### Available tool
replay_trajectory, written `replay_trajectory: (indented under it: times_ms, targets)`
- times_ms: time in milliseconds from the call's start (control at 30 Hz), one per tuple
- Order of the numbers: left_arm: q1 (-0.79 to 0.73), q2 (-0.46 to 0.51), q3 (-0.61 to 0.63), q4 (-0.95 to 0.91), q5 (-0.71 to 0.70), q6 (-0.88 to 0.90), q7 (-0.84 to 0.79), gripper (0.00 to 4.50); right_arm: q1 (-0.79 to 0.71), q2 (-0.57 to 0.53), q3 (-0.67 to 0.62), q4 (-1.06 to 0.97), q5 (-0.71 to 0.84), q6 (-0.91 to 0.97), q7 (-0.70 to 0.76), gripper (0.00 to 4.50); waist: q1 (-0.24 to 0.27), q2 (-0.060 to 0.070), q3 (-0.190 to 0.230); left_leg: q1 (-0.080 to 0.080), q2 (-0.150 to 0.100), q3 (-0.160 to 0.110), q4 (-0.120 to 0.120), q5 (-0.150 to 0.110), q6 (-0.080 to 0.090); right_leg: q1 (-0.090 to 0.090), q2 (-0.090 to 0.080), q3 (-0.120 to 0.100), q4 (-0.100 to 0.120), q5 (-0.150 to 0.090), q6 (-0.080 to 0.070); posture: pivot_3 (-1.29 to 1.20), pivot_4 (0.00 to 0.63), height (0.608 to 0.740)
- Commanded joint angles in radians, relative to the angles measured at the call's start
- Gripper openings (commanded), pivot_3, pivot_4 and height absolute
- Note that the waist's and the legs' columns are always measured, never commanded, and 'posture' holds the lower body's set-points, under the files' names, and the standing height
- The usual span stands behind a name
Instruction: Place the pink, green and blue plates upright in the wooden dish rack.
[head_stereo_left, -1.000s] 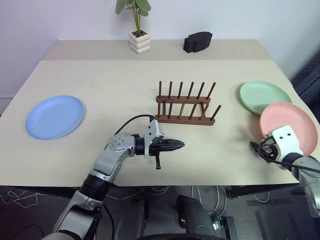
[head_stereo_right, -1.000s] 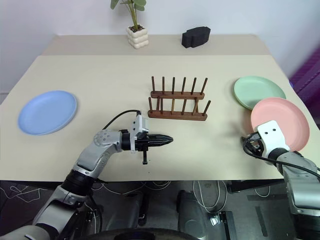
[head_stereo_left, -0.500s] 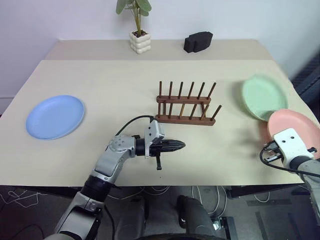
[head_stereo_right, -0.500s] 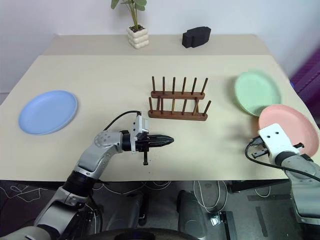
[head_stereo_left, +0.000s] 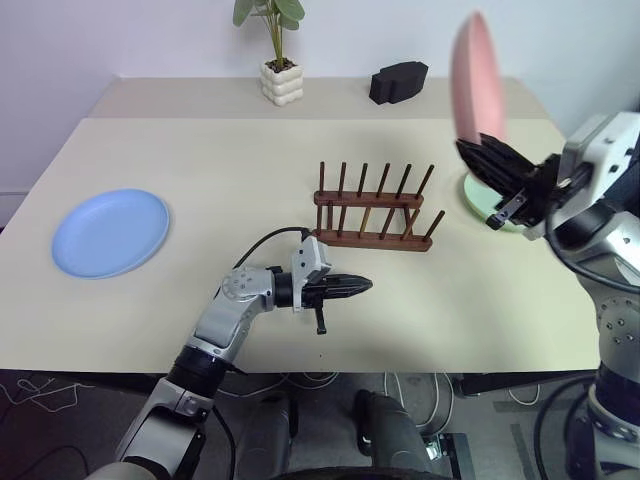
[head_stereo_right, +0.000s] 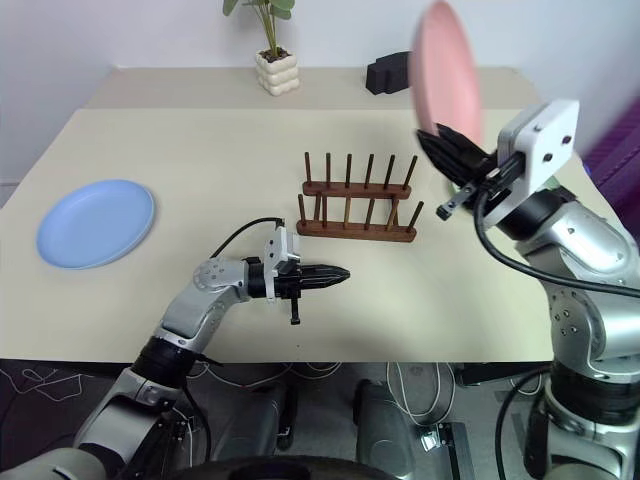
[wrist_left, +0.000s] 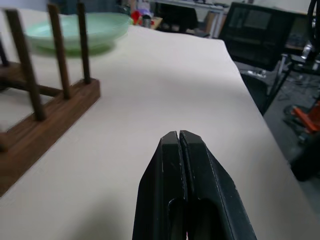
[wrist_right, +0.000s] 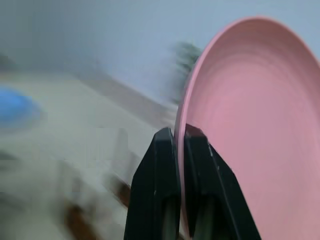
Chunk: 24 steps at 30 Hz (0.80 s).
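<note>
The pink plate stands on edge in the air, up and to the right of the wooden dish rack, with my right gripper shut on its lower rim; the wrist view shows the rim of the pink plate pinched between the fingers. The green plate lies flat on the table behind that gripper, mostly hidden. At the far left lies the blue plate. My left gripper is shut and empty, hovering level in front of the rack, pointing right.
A potted plant and a black object stand at the back of the beige table. The table's front edge runs just below my left arm.
My right gripper closed on the pink plate's rim, then lifted it off the table up and leftward, tipping it upright. The left arm stayed put.
</note>
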Motion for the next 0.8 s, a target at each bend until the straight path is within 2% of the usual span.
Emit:
replay_trajectory:
  times_ms: [33, 100, 467, 800]
  targets:
    - [0.012, 0.001, 0.042, -0.045, -0.01, -0.039, 0.034, 0.0, -0.03, 0.034, -0.04, -0.038, 0.276, 0.061, -0.04, 0.07, 0.0, 0.0, 0.0, 0.0, 0.0, 0.0, 0.0, 0.0, 0.0, 0.0, 0.0, 0.0, 0.0, 0.0, 0.0, 0.0, 0.15, 0.737]
    - [0.013, 0.005, 0.057, -0.06, -0.016, -0.033, 0.05, 0.0, -0.022, 0.039, -0.035, -0.03, 0.353, 0.077, -0.056, 0.07, -0.001, 0.0, 0.0, 0.0, 0.0, 0.0, 0.0, 0.0, 0.0, 0.001, 0.0, 0.0, -0.001, 0.0, 0.0, 0.0, 0.15, 0.737]
    - [0.022, 0.048, 0.093, -0.131, -0.037, 0.021, 0.079, 0.0, -0.024, 0.086, -0.05, 0.169, 0.46, 0.063, -0.114, 0.07, -0.004, 0.0, 0.0, 0.001, -0.001, 0.001, 0.0, 0.0, 0.0, 0.0, 0.001, 0.0, 0.0, 0.0, 0.0, 0.0, 0.15, 0.737]
    - [0.022, 0.045, 0.092, -0.148, -0.059, 0.037, 0.086, 0.0, -0.028, 0.098, -0.046, 0.313, 0.45, 0.05, -0.142, 0.07, -0.004, 0.001, 0.0, 0.001, -0.001, 0.001, 0.0, 0.0, 0.0, 0.0, 0.001, 0.0, 0.001, 0.0, 0.0, 0.0, 0.15, 0.737]
